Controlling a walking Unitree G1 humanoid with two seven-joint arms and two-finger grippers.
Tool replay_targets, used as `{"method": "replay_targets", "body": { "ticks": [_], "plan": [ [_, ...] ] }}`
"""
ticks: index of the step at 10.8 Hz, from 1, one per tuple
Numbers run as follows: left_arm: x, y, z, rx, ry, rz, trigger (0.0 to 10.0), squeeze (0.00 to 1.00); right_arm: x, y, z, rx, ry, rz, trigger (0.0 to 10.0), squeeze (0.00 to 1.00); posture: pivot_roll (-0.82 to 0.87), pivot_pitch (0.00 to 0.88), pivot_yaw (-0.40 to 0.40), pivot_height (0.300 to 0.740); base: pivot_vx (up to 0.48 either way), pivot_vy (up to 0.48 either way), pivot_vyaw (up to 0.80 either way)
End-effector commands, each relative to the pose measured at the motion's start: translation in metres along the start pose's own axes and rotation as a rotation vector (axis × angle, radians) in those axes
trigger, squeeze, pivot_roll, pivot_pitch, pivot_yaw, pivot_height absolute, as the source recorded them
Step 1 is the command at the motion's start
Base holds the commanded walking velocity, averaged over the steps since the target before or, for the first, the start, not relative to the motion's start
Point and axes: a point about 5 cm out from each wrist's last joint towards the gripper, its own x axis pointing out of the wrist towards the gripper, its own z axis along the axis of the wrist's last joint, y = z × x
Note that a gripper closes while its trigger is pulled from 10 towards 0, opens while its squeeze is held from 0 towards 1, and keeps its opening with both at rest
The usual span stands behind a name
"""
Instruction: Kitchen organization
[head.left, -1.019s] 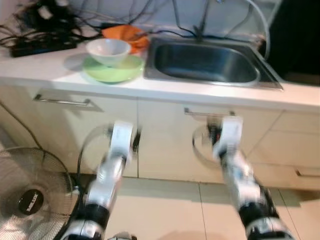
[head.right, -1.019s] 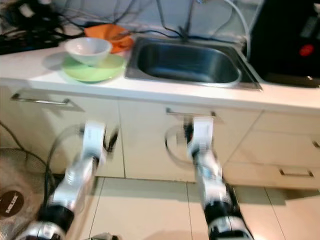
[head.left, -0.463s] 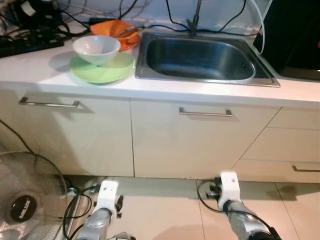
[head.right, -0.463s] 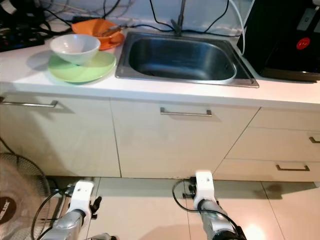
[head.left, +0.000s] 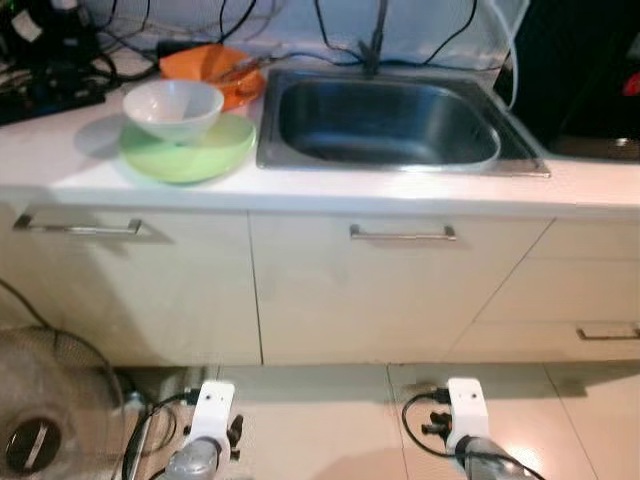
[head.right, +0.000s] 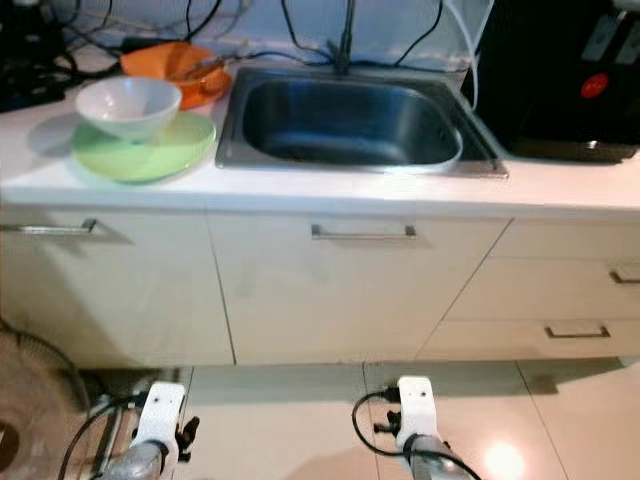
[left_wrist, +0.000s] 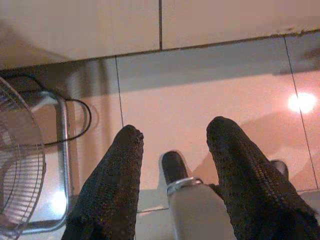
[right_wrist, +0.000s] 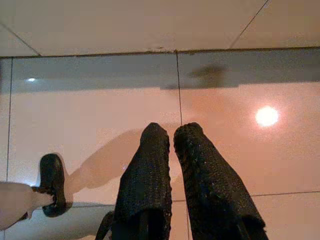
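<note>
Counter: we see a white counter (head.left: 90, 160) running across the far side, with cream cabinet doors (head.left: 340, 290) below it.
Sink: a steel sink (head.left: 385, 125) is set into the counter, right of centre; its basin looks bare.
Dishes: a white bowl (head.left: 172, 108) sits on a green plate (head.left: 190, 155) on the counter, just left of the sink. An orange bowl (head.left: 205, 68) stands behind them, nearer the wall.
Cables: black cables (head.left: 45, 60) lie at the far left of the counter.
Appliance: a black appliance (head.right: 560, 80) stands on the counter right of the sink.
Fan: a floor fan (head.left: 40, 410) stands at the near left, beside the left arm.
Left gripper: we note the left gripper (left_wrist: 172, 135) hangs low over the floor tiles (right_wrist: 100, 115), fingers spread well apart and holding nothing.
Right gripper: the right gripper (right_wrist: 171, 135) also hangs low above the tiles, fingers nearly together, with nothing between them.
</note>
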Motion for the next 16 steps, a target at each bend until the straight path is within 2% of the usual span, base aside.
{"method": "replay_targets", "body": {
  "ticks": [1, 11, 14, 16],
  "plan": [
    [0.0005, -0.0005, 0.0011, 0.011, 0.0, -0.003, 10.0, 0.0, 0.0004, -0.0027, 0.0029, -0.008, 0.001, -0.009, 10.0, 0.0, 0.05, 0.0, -0.059, 0.74, 0.375, 0.0, 0.0],
    [0.0006, -0.0011, 0.0008, 0.013, 0.0, -0.002, 10.0, 0.0, 0.0003, -0.0041, 0.0045, -0.03, -0.004, 0.008, 10.0, 0.0, 0.06, 0.02, -0.064, 0.74, 0.395, 0.0, 0.0],
    [0.0009, -0.0017, 0.0035, 0.003, -0.017, -0.003, 10.0, 0.0, 0.0003, -0.0046, 0.0048, -0.048, 0.001, 0.013, 10.0, 0.0, 0.06, 0.022, -0.067, 0.74, 0.082, 0.0, 0.0],
    [0.0006, -0.0033, -0.0004, 0.017, 0.008, -0.009, 10.0, 0.0, -0.0001, -0.0057, 0.003, -0.06, 0.013, 0.014, 10.0, 0.0, 0.06, 0.024, -0.067, 0.74, 0.0, 0.0, 0.0]
  ]
}}
